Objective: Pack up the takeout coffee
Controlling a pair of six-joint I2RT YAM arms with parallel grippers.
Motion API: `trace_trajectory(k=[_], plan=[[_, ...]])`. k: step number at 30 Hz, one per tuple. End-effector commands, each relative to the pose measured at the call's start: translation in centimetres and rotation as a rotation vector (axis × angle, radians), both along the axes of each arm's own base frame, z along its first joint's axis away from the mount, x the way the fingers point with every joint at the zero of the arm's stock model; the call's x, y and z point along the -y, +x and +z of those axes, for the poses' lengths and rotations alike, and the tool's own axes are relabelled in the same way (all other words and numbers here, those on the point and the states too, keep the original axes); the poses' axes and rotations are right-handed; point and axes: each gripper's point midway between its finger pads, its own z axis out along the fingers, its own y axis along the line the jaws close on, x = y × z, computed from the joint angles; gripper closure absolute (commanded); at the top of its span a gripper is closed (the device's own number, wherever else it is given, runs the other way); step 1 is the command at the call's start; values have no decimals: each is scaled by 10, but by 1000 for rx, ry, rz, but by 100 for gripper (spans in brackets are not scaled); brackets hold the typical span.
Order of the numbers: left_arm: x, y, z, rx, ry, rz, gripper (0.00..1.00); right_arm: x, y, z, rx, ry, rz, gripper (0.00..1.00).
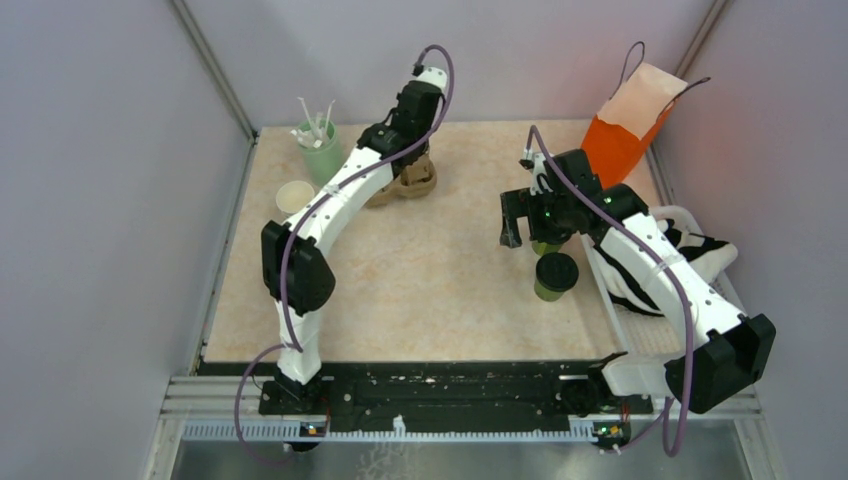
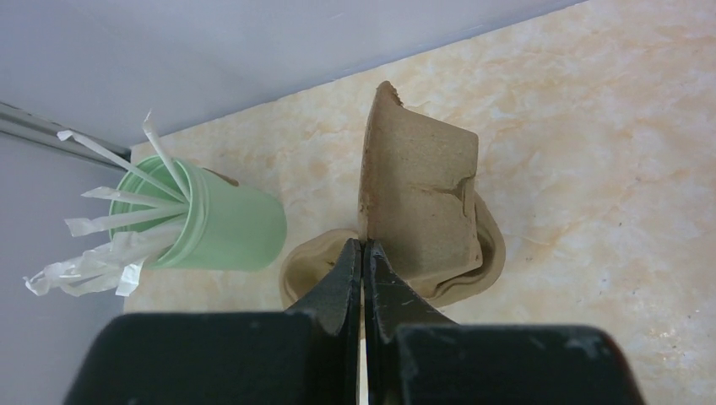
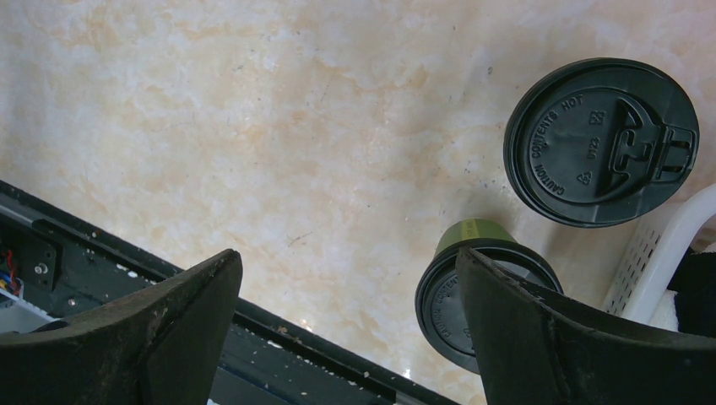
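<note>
Right gripper (image 3: 344,261) spread apart, left gripper (image 2: 363,249) pressed together, over a beige marbled table (image 1: 440,290) between grey walls (image 1: 100,150).

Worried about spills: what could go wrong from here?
The open right gripper hangs with one finger over an olive-green, black-lidded paper cup; lowering could tip it into its twin nearby. The white plastic basket sits beside them, so a finger might catch its rim. The shut left gripper seems to pinch only the brown pulp carrier's thin rim; it could slip.
</note>
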Motion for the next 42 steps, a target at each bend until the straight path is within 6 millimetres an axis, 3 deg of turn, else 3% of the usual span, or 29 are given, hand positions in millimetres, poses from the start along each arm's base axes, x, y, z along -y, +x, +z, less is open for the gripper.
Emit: trace_trajectory(k=[1,3,11,15,20,25,29,35,42], plan=[[-8,-6,15,5,52,7,100,1,8,16,54,21,-11,3],[-7,-8,31,30,27,-1,100,0,8,17,56,22,-11,3],[18,-41,139,181,-277,-131,100,-4,7,30,52,62,-32,3],[10,-66,163,189,-349,-139,100,-12,6,45,44,129,-56,3],[-11,-111,172,144,-387,-157,100,-15,6,68,74,177,-80,3],[-29,-163,169,75,-455,-192,100,-14,2,86,85,199,-85,3],[-33,-203,173,35,-532,-265,100,-19,-11,92,46,244,-72,4],[-34,-250,167,-52,-611,-359,100,-30,-34,119,36,386,-49,5],[-34,-272,147,-129,-644,-379,100,18,-20,138,166,235,-263,4]])
